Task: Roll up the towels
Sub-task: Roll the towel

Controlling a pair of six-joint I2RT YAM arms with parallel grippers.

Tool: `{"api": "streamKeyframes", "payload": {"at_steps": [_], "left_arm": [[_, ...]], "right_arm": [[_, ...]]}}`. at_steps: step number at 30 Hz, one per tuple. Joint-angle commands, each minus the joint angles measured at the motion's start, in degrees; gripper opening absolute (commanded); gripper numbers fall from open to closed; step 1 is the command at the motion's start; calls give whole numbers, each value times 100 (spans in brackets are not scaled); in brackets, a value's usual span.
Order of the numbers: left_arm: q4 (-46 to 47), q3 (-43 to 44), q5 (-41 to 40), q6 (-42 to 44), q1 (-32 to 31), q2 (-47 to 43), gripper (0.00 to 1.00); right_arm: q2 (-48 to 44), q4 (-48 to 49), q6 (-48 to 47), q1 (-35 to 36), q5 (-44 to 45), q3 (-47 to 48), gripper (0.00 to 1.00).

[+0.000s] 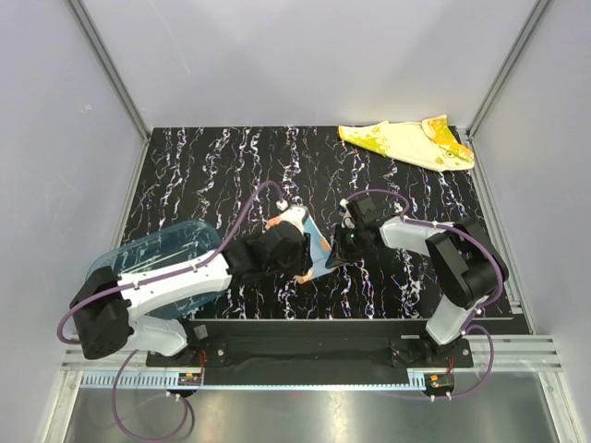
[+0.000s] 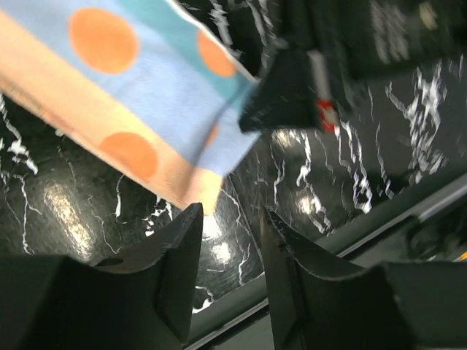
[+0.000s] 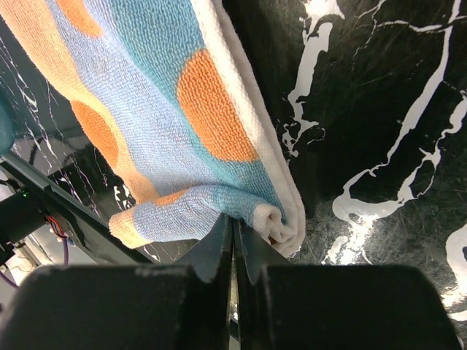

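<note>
Orange-pink towel (image 1: 316, 247), with pale blue patches and orange dots, sits near the middle of the worktop (image 1: 203, 175), a little toward the near edge. Your right gripper (image 3: 233, 235) is clenched on one corner of it. In the right wrist view the fingers are pressed together, with a folded bit of the cloth pinched at their tips. Your left gripper (image 2: 230, 244) is released, and you can see only bare worktop in the gap between its spread fingers. The towel's edge lies just beyond the tips. In the left wrist view the right gripper's dark finger sits on the towel's corner. The yellow towel (image 1: 406, 143) lies spread out at the far right corner, well apart from both arms. A translucent teal-blue tray (image 1: 138, 254) rests at the near left corner, partly under your left arm.
</note>
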Motion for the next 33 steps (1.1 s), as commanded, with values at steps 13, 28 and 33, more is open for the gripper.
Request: {"api": "streamKeyframes", "payload": {"at_steps": [13, 28, 33], "left_arm": [[635, 783, 545, 1132, -418, 1794, 39], [564, 731, 61, 1150, -128, 2128, 35], [670, 293, 88, 1202, 74, 1813, 35]], "right_arm": [[409, -242, -229, -36, 594, 36, 5], [506, -268, -273, -36, 541, 89, 5], [559, -277, -273, -27, 524, 115, 4]]}}
